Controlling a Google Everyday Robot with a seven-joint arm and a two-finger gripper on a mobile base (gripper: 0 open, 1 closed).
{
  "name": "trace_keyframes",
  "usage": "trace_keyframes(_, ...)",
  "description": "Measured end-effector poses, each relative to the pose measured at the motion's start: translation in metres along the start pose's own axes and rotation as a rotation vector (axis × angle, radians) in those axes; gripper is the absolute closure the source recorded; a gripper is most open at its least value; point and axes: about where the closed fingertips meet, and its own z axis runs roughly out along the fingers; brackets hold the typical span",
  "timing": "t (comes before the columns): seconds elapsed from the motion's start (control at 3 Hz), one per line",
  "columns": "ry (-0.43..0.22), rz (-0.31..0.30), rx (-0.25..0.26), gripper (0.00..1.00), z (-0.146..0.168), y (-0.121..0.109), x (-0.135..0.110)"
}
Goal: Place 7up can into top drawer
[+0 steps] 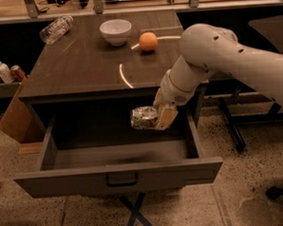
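The 7up can point(143, 118), green, white and silver, lies on its side in my gripper point(160, 117), which is shut on it. The gripper hangs from the white arm point(210, 59) that comes in from the right. It holds the can in the air over the open top drawer point(117, 177), right of the drawer's middle and just below the table's front edge. The drawer is pulled out toward the camera, with a flat grey front panel and a dark handle point(121, 179). Its inside looks empty.
On the dark tabletop point(82, 65) stand a white bowl point(115, 31) and an orange point(148, 41). A clear plastic bottle point(56, 28) lies at the back left corner. A shelf at the left holds bottles and red cans point(16, 72). A cardboard box point(14, 117) stands on the floor at the left.
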Motion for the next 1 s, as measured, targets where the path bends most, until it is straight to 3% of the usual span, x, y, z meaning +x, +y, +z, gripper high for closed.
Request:
trace_keyframes(0.67, 0.017, 0.177, -0.007, 1.00, 0.055, -0.003, 0.030)
trace_keyframes(1.0, 0.026, 0.250, 0.001, 0.74, 0.075, -0.009, 0.034)
